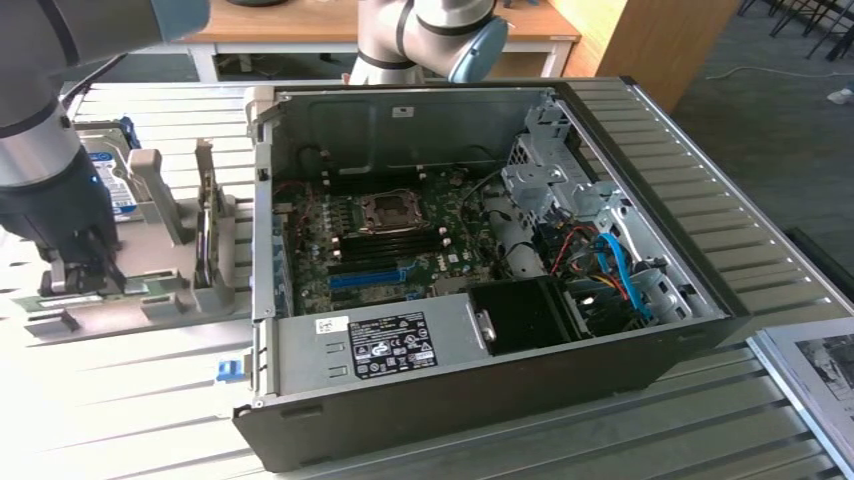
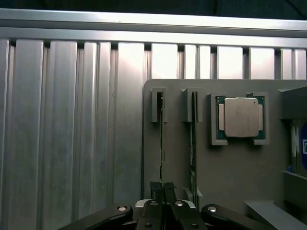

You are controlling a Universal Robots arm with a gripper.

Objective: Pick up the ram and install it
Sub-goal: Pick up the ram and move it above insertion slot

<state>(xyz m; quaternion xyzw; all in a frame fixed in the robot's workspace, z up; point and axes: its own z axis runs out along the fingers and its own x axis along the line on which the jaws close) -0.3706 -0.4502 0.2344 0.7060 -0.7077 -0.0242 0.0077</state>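
Note:
The ram (image 2: 162, 139) is a thin green stick standing on edge in a slot of the grey holder (image 2: 230, 167). My gripper (image 2: 162, 188) is shut on its upper edge, with one dark finger on each side. In the exterior view my gripper (image 1: 80, 285) reaches down onto the holder (image 1: 120, 315) at the exterior view's left, beside the open computer case (image 1: 441, 400). The motherboard (image 1: 387, 240) lies exposed inside the case, with dark memory slots next to the processor socket.
A second memory stick (image 2: 193, 139) stands in the neighbouring slot, close to my fingers. A square processor (image 2: 241, 117) sits in a pocket of the holder. A hard drive with a blue label (image 1: 118, 175) stands in the back of the holder. The table is ribbed metal (image 2: 72, 134).

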